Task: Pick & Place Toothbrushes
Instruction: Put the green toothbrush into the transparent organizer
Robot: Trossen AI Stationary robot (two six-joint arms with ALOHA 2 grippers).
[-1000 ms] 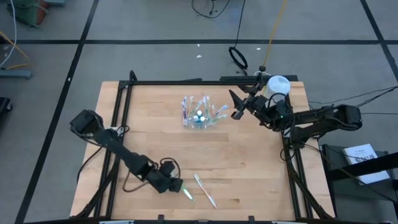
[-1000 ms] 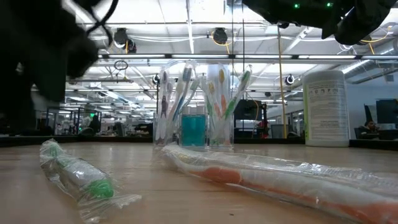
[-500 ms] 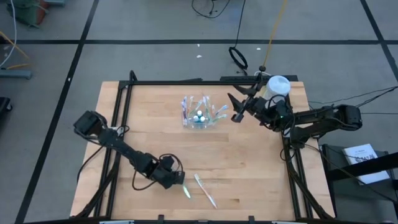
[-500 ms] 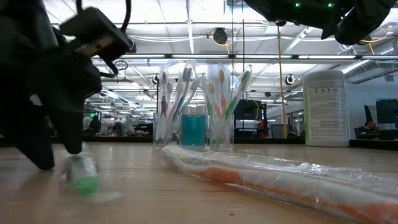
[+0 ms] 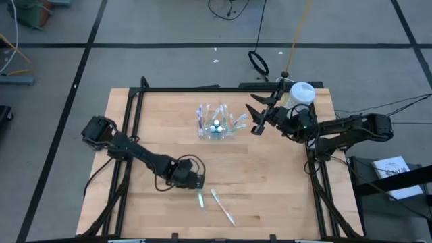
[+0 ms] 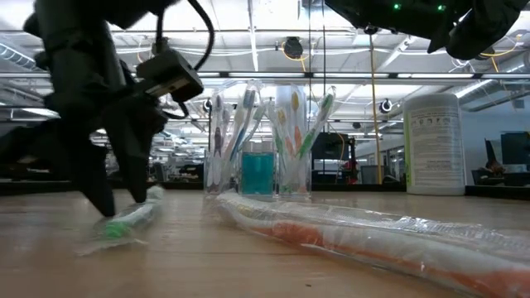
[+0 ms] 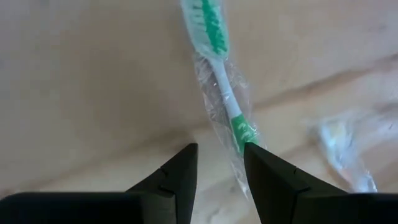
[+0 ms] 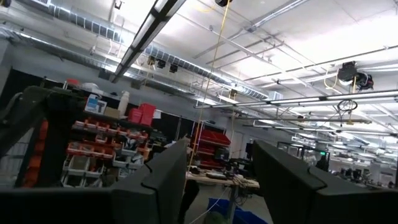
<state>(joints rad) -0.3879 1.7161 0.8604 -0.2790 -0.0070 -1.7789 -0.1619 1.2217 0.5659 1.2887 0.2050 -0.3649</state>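
L gripper (image 5: 196,183) is sitting low over the near-centre of the worktop (image 5: 270,182), fingers (image 7: 177,177) standing apart w/ nothing between them. The green toothbrush (image 7: 219,81) in its clear wrapper is lying flat on the wood just beyond the fingertips, not centred in the gap: in the L wrist view its handle end is passing right beside one finger, touching it or very nearly, can't tell which. Its long axis is running away from the gripper, roughly in line w/ the reach rather than across the gap. So the move is hinging on that offset; probably the fingers need shifting sideways over the shaft before clamping.

Just beside it, toward the R, the orange toothbrush (image 5: 223,206) is lying in its own wrapper, angled, close to the green one but apart.

Further back, mid-worktop, the clear cup (image 5: 217,128) is holding the other toothbrushes upright, fanned outward, w/ stubby blue tubes in the middle.

R gripper (image 5: 257,118) is hanging above the worktop just R of that cup, fingers spread and empty, beside the white canister (image 5: 302,93). It is well apart from the loose brushes, so L arm is clearly the nearer one.
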